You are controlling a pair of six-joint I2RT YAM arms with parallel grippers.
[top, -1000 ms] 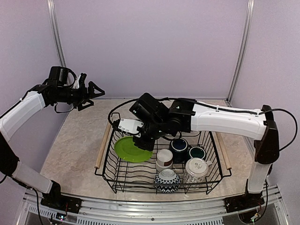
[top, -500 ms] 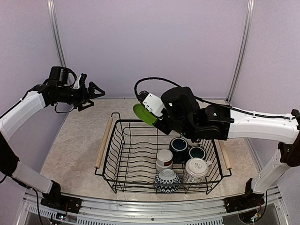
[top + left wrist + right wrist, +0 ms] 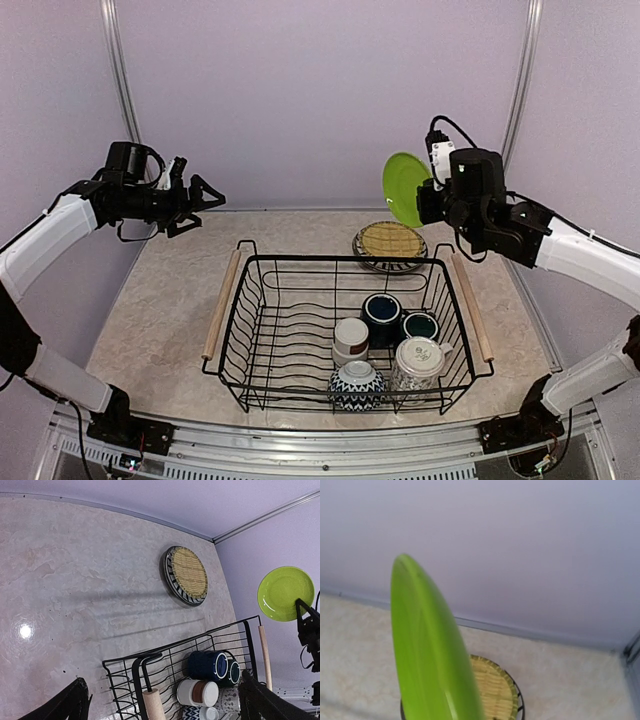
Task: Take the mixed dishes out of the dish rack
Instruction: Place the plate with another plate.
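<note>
The dish rack (image 3: 340, 258) stands mid-table. In its right half are a dark blue mug (image 3: 381, 310), a teal mug (image 3: 420, 325), a brown-banded white cup (image 3: 350, 338), a white patterned cup (image 3: 418, 360) and a blue-white patterned bowl (image 3: 357, 385). My right gripper (image 3: 428, 205) is shut on the lime-green plate (image 3: 405, 188), holding it on edge in the air above the woven yellow plate (image 3: 389, 241). That plate lies on a black-and-white striped plate behind the rack. The right wrist view shows the green plate (image 3: 427, 650) edge-on; its fingers are hidden. My left gripper (image 3: 205, 200) hangs open and empty, high at the back left.
Light wooden handles (image 3: 220, 305) run along the rack's short sides. The left half of the rack holds no dishes. Bare marble table (image 3: 160, 300) lies to the rack's left. Lilac walls close the back and sides, with metal posts (image 3: 515, 110) in the corners.
My right arm has lifted the lime-green plate out of the rack's left half and swung it up to the back right, above the stacked plates. The left arm has not moved.
</note>
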